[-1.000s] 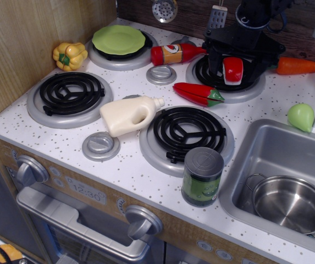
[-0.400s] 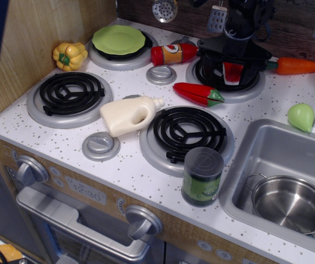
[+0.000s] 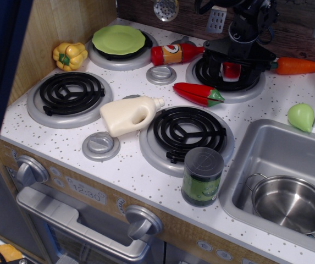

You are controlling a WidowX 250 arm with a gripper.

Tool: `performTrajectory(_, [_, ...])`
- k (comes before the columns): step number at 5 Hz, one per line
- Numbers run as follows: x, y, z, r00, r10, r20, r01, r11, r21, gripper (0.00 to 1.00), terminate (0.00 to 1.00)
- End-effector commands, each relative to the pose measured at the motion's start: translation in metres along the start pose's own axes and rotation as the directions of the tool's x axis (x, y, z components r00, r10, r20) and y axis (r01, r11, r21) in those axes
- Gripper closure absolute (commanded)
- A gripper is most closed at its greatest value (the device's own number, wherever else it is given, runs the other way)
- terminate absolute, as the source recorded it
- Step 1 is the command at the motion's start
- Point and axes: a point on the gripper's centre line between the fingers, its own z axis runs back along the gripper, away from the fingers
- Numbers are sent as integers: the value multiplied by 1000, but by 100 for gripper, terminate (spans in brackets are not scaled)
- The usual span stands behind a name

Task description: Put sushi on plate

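Note:
The sushi (image 3: 231, 70), a small block with a red top, lies on the back right burner (image 3: 204, 74). My gripper (image 3: 232, 67) is lowered over it, black jaws either side of the block with a little space showing, so it looks open. Part of the sushi is hidden by the gripper body. The light-green plate (image 3: 119, 39) lies flat on the back left burner, well to the left of the gripper.
A ketchup bottle (image 3: 176, 54) lies between the plate and the gripper. A red chili pepper (image 3: 198, 93), a carrot (image 3: 300, 66), a cream jug (image 3: 130, 114), a yellow pepper (image 3: 69, 55), a green can (image 3: 202, 176), a pale-green pear (image 3: 301, 117) and a sink with a pot (image 3: 291, 203) are around.
The gripper has come down over the sushi and covers more of it. The camera view has not shifted; a dark blue edge now shows at the left.

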Motion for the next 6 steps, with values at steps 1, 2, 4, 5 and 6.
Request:
performTrajectory(1, [30, 13, 5, 999, -7, 50, 7, 1000, 0, 0, 0])
performTrajectory(2, [34, 16, -1, 998, 7, 61, -9, 1000, 28, 100, 0])
performTrajectory(4, [29, 41, 19, 996, 8, 88, -19, 993, 114, 100, 0])
performTrajectory(5, [36, 89, 33, 991, -22, 132, -4, 982, 190, 100, 0])
performTrajectory(6, [49, 130, 36, 990, -43, 135, 17, 982, 186, 100, 0])
